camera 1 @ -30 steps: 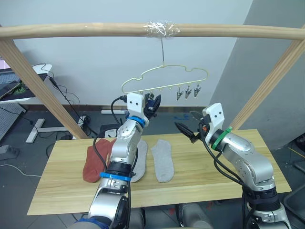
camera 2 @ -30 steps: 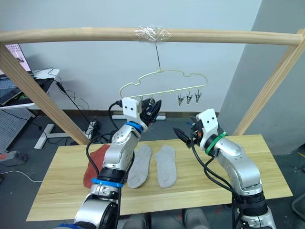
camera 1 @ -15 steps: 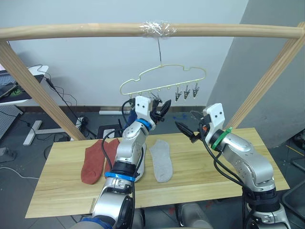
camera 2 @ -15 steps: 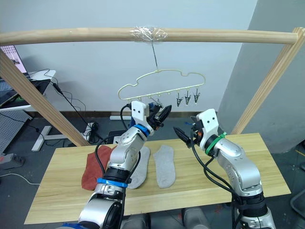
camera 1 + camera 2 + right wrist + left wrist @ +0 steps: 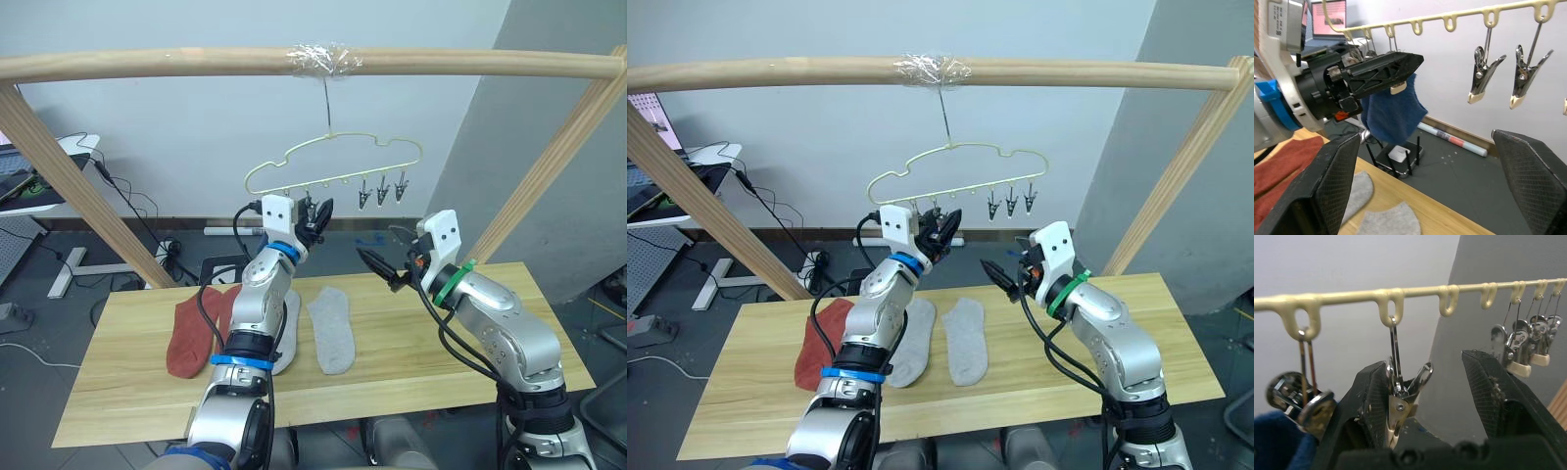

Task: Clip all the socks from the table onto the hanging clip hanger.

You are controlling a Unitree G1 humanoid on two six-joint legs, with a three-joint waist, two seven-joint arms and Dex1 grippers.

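The pale yellow-green clip hanger [image 5: 333, 162] hangs by its hook from the wooden pole. My left gripper [image 5: 316, 209] is raised to the hanger's left clips and is open, with one metal clip [image 5: 1400, 396] between its fingers, close against one finger [image 5: 1369, 401]. A blue sock [image 5: 1391, 110] hangs from a left clip just behind that gripper. My right gripper [image 5: 377, 250] hovers open above the table [image 5: 421, 367], to the right of the left gripper and below the right-hand clips [image 5: 380, 191]. Two rust-red socks [image 5: 191, 328] and two light grey socks [image 5: 333, 328] lie flat on the table, one grey sock partly behind my left arm.
A thick wooden pole frame [image 5: 147, 64] with slanted legs [image 5: 83, 186] stands over the table. Beyond the table are a white desk [image 5: 49, 166] at the far left, floor cables, and a grey wall panel at the right.
My left gripper has shifted a little to the left along the hanger's clip row. The right arm and the socks on the table have not moved.
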